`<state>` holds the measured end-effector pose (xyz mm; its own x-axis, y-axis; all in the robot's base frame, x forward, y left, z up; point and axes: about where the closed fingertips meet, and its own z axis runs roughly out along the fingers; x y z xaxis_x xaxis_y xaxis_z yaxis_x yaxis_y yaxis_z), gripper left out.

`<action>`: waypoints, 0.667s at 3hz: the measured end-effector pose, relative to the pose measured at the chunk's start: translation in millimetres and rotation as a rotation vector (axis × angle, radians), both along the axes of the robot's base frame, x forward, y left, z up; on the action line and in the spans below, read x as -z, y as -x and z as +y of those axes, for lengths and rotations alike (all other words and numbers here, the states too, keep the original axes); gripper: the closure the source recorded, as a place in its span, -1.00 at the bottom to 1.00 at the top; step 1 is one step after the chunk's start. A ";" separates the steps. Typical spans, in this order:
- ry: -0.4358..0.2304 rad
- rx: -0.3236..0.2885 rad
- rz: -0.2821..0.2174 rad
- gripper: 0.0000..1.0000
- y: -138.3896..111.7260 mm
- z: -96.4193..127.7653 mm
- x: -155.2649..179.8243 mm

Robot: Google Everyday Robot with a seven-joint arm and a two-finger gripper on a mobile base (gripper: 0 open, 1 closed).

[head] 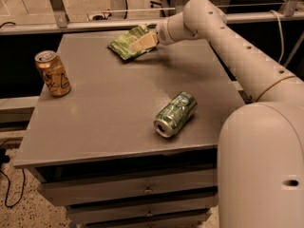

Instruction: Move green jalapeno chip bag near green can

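Chip bag (127, 42) at counter's (104, 108) far edge, tool (144, 42) over its corner, seemingly touching; whether it grips, cannot tell. Green can (175, 114) on its side, well apart from tool, toward near edge.

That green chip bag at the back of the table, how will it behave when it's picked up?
The green jalapeno chip bag looks crinkled and thin, so it will probably flop and sag rather than hold shape. Lying fairly flat, it is likely light. The gripper sits at one edge, so lifted there it may dangle.
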<state>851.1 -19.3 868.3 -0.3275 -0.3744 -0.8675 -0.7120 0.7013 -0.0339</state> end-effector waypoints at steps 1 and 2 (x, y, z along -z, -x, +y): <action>-0.004 -0.017 0.004 -0.66 -10.0 13.4 5.5; 0.001 -0.025 0.019 -0.19 -12.3 16.8 14.8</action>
